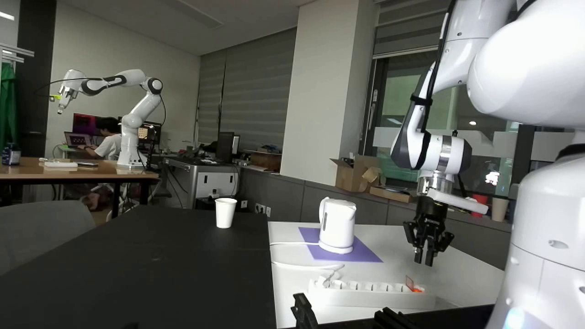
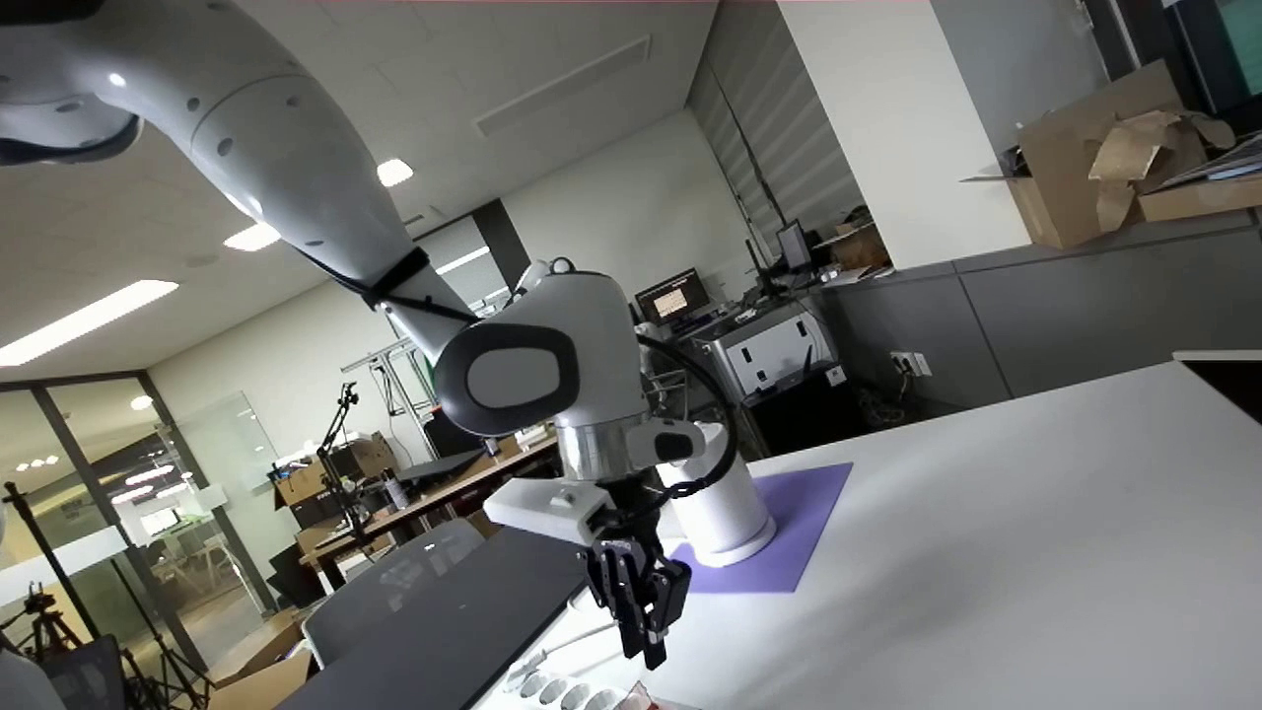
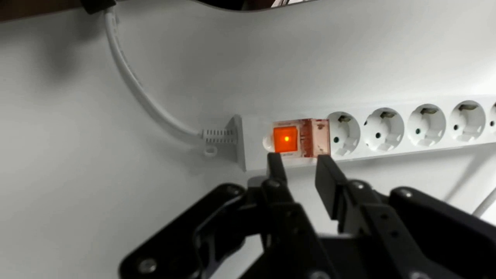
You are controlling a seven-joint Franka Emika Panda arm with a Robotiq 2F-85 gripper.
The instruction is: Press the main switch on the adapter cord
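Observation:
The adapter cord, a long white power strip (image 3: 254, 126), lies on the white table. It also shows in both exterior views (image 1: 372, 299) (image 2: 554, 692), cut off at the bottom in one. The main switch (image 3: 285, 139) is a lit red-orange rocker at its cable end; it also shows in an exterior view (image 1: 417, 289). A clear reddish flap (image 3: 318, 137) stands open beside the switch. My gripper (image 3: 299, 156) is partly open and empty, with a gap between its fingers. It hangs above the strip, apart from it, in both exterior views (image 1: 423, 263) (image 2: 644, 659).
A white jug (image 1: 337, 224) stands on a purple sheet (image 1: 365, 256) behind the strip. A white plug (image 1: 326, 278) sits in the strip's far end. A white cable (image 3: 135, 85) leaves its switch end. A paper cup (image 1: 225, 213) stands on the black table (image 1: 160, 260).

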